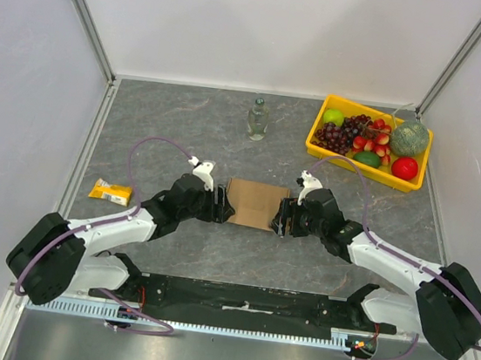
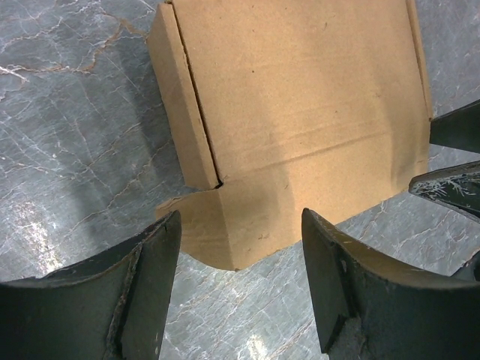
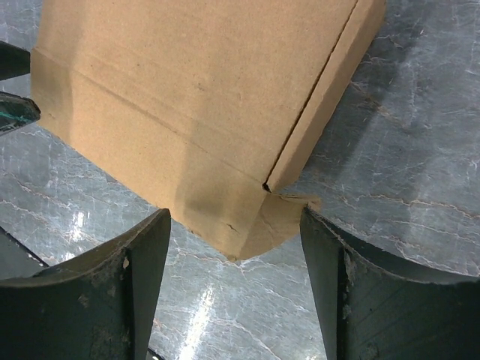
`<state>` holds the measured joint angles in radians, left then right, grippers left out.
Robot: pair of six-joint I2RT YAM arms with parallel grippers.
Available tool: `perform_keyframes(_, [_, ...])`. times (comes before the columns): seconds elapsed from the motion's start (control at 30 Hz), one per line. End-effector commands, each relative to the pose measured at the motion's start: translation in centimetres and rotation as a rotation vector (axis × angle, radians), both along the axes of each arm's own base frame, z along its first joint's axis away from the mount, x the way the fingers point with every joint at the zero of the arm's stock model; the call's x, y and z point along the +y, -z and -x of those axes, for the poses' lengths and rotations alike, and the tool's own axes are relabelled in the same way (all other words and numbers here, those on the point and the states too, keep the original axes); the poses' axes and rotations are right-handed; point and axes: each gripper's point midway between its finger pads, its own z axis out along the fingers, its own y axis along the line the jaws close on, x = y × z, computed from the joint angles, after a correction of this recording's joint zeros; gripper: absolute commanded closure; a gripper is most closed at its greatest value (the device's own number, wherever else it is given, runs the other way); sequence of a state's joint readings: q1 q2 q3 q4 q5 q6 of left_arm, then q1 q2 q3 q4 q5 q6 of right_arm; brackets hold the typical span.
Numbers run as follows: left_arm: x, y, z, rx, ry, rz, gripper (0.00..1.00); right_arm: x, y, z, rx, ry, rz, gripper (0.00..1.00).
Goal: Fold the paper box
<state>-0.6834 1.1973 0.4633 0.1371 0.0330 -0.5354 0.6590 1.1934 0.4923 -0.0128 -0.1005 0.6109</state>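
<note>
Plain brown corrugated cardboard box (image 1: 253,204) lying flat, near side of clear glass bottle (image 1: 258,119). Near-left of bottle, left gripper (image 1: 223,204); near-right, right gripper (image 1: 283,216). Both spread wide, gripping nothing.

The box (image 1: 253,204) lay mid-table (image 1: 176,128) between my grippers: left gripper (image 1: 224,204) at its left edge, right gripper (image 1: 283,216) at its right (a box corner sat between each pair of fingers). Behind it stood a bottle (image 1: 258,119). A tray (image 1: 355,104) lay at the far right, and a packet (image 1: 111,191) lay well left.
</note>
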Motion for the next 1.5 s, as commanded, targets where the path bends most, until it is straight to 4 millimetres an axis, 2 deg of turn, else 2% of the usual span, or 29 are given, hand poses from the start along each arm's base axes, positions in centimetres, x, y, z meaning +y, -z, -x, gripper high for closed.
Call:
perform_keyframes(0.0, [-1.2, -1.7, -0.9, -0.058, 0.037, 0.025, 0.28, 0.7, -0.7, -0.5, -0.02, -0.002, -0.04, 0.23])
perform_keyframes(0.4, [-1.6, -1.9, 0.0, -0.052, 0.052, 0.051, 0.3, 1.4, -1.0, -0.2, -0.002, -0.016, -0.078, 0.29])
perform_keyframes(0.97, [-2.0, -2.0, 0.8, -0.036, 0.072, 0.09, 0.46, 1.9, -1.3, -0.2, 0.006, -0.019, -0.104, 0.37])
perform_keyframes(1.47, [-2.1, -1.1, 1.0, -0.02, 0.073, 0.095, 0.52, 1.6, -0.7, -0.2, 0.009, -0.012, -0.085, 0.38])
